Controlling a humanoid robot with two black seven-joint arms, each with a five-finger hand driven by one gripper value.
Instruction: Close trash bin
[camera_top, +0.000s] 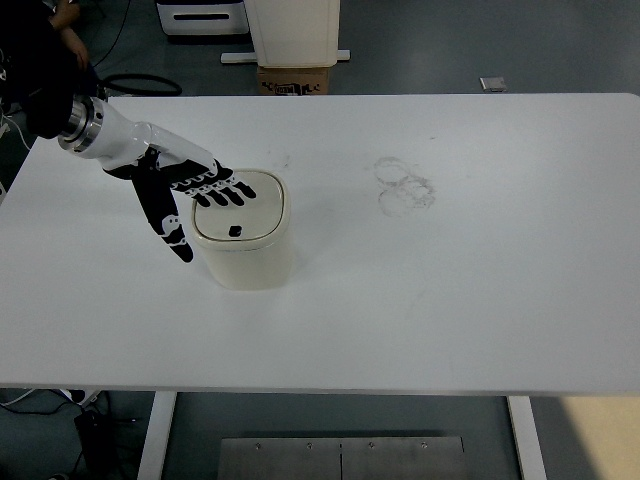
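Note:
A small cream trash bin (244, 242) stands on the white table (450, 290), left of centre. Its lid (245, 214) lies flat and shut, with a small dark mark near its front edge. My left hand (195, 195) reaches in from the upper left, fingers spread flat. The fingertips (235, 193) hover over the lid's left rear edge, and the thumb hangs down beside the bin's left wall. It holds nothing. No right arm shows.
Faint ring stains (403, 186) mark the table right of the bin. A black cable loop (140, 85) lies at the far left edge. Beyond the table stand a cardboard box (295, 78) and white equipment on the floor.

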